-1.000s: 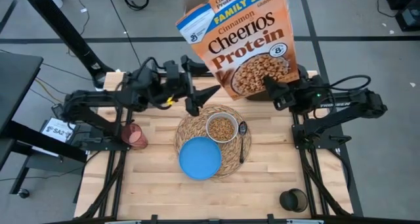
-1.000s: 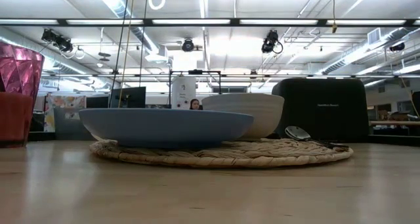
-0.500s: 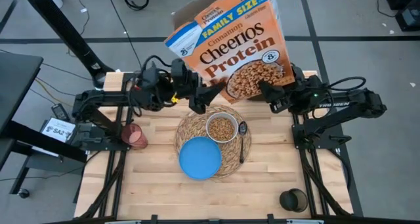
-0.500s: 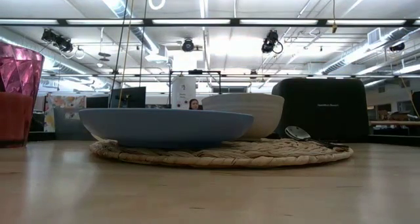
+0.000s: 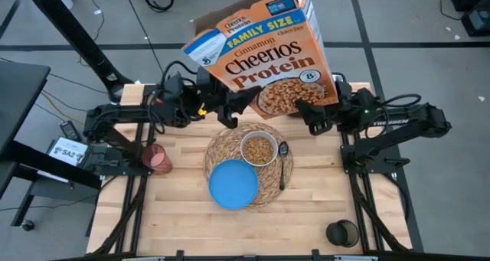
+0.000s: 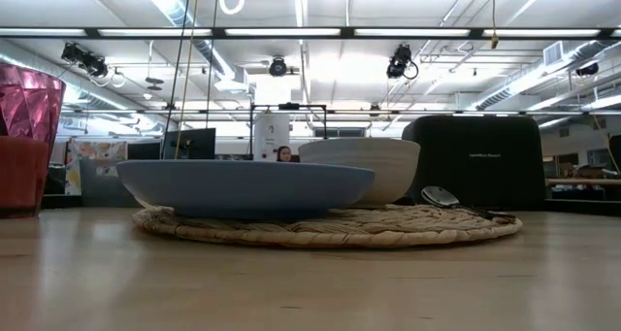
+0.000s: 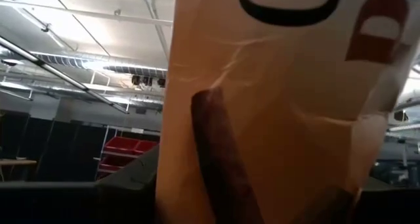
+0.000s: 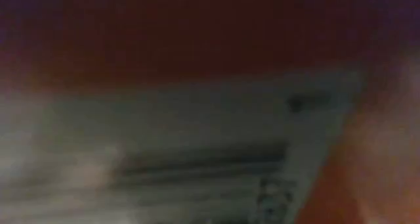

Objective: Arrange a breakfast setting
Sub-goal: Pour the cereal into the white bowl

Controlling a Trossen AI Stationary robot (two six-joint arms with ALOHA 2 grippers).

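Note:
The orange Cheerios box (image 5: 268,54) hangs tilted above the table's far edge, its top flaps open. My right gripper (image 5: 310,117) is at its lower right part. My left gripper (image 5: 230,112) is at its lower left corner, and the box face fills the left wrist view (image 7: 282,99). The straw placemat (image 5: 222,150) bears the blue plate (image 5: 233,184), the white bowl (image 5: 259,148) holding cereal, and the dark spoon (image 5: 282,160). The pink cup (image 5: 151,154) stands at the left. The toast slice is out of view. My right gripper holds the box by its right narrow side near the bottom (image 5: 320,100), coming about level from the table's right. The fingers' place on the box is hidden by the box itself. The box is lifted clear, its top leaning toward the table's left.
A black toaster (image 6: 475,161) stands behind the placemat in the low view; the box hides it from above. A dark round container (image 5: 342,233) sits at the near right corner. Bare wood (image 5: 176,223) lies near the front edge.
My right gripper has carried the box toward the table's left, and the box's top has tipped further left. My left gripper has gone toward the right, up to the box's lower left corner. The things on the placemat have stayed put.

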